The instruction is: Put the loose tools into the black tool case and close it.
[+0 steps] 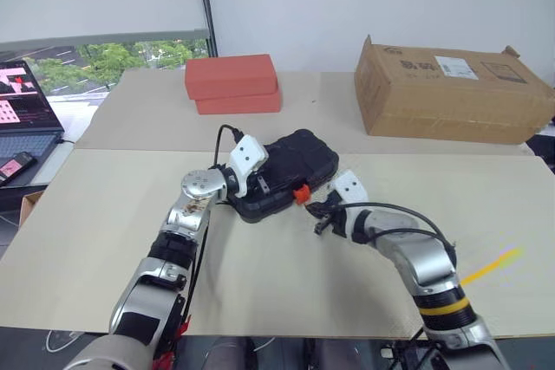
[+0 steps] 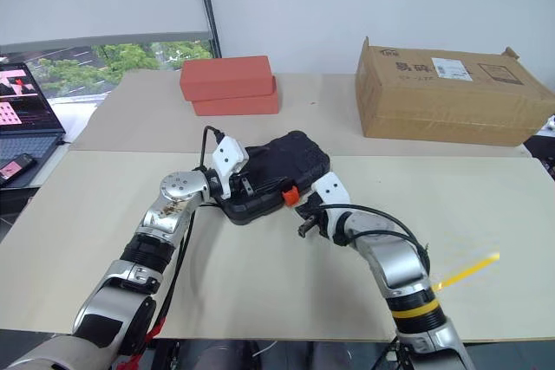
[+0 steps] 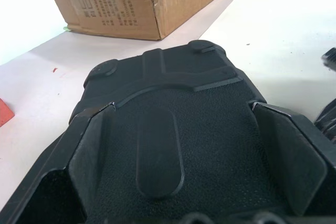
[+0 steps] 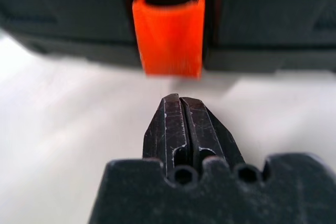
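Centre of the frame: the black tool case lies shut on the table, its orange-red latch hanging unfastened on the near edge. Our left gripper straddles the lid, fingers spread wide and flanking it. Our right gripper, fingers pressed together and empty, points at the latch. We judge the case rigid, textured and light; the latch is the part to press.

The pale counter carries the shut black tool case, lying between the left tool and right tool. Beyond the case from both tools sit two stacked red-orange boxes and a cardboard box.
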